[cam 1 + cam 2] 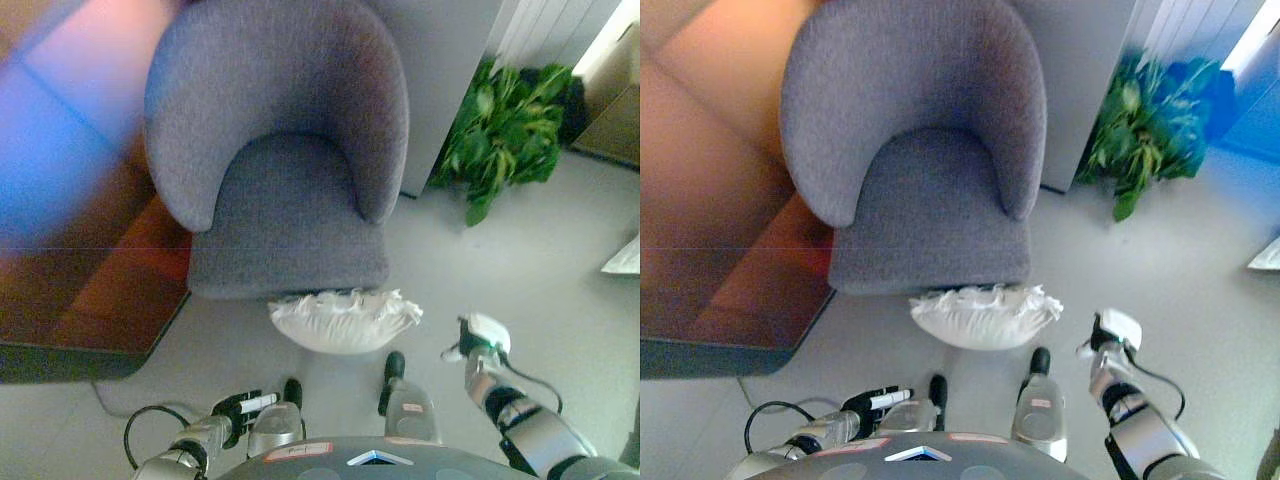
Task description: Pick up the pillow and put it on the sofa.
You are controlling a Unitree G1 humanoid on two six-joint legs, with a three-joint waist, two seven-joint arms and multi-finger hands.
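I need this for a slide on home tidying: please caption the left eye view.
White ruffled pillow on the floor before a grey fabric armchair, both robot hands low, green potted plant behind.

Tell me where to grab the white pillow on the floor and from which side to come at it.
Grip the white pillow by its two narrow ends, one robot hand per end. It lies widthwise on the floor against the front of the grey sofa, so the far side is blocked. Come in from the near side: left robot hand to the left end, right robot hand to the right. The frilled edge probably gives purchase.

Left hand (240, 405) low, fingers straight; right hand (480, 335) low.
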